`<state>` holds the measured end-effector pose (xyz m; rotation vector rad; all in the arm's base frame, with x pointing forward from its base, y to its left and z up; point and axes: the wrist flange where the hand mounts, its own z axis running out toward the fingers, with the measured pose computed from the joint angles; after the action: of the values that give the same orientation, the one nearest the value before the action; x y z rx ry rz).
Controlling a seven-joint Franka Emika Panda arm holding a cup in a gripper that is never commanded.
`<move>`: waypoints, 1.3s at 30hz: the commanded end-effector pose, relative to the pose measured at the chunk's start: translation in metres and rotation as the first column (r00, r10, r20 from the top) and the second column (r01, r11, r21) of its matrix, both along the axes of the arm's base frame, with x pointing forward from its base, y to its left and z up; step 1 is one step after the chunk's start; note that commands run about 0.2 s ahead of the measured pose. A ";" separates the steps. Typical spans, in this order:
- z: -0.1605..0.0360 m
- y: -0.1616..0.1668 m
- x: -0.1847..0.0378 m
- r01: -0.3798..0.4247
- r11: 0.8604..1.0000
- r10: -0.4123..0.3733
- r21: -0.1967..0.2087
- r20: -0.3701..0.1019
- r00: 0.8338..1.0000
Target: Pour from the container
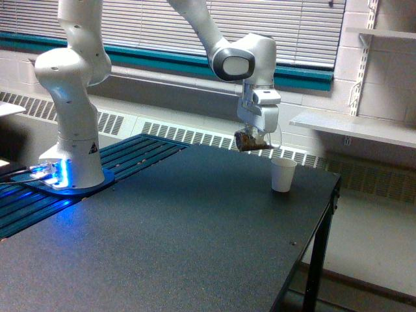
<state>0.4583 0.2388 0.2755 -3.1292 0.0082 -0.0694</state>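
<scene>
My gripper [255, 137] hangs above the black table [162, 240] and is shut on the small clear plastic container [252, 141], whose brown granular contents show through its walls. The container is tilted, with its mouth leaning toward the exterior view's right. The white paper cup [283, 174] stands upright on the table, below and to the right of the container, apart from it. I see nothing falling between the two.
The arm's white base [71, 149] stands on a blue-lit plate at the exterior view's left. The table's right edge [325, 214] drops off close beside the paper cup. A radiator grille and a white shelf [351, 127] run behind.
</scene>
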 end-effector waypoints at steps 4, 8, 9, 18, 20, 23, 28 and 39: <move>0.000 0.003 0.010 0.018 1.000 -0.018 -0.020 0.000 1.000; -0.002 0.004 0.013 0.013 0.999 -0.013 -0.029 -0.005 1.000; -0.003 0.004 0.013 0.012 0.999 -0.012 -0.031 -0.007 1.000; -0.007 0.005 0.014 -0.015 0.998 0.013 -0.065 -0.032 0.999; -0.007 0.005 0.015 -0.022 0.997 0.019 -0.074 -0.036 0.999; -0.008 0.006 0.014 -0.028 0.996 0.024 -0.085 -0.042 0.999; -0.009 0.009 0.014 -0.037 0.995 0.033 -0.095 -0.049 0.998; -0.009 0.016 0.018 -0.044 0.992 0.038 -0.119 -0.055 0.998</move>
<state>0.4740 0.2478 0.2628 -3.2390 -0.0722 0.0234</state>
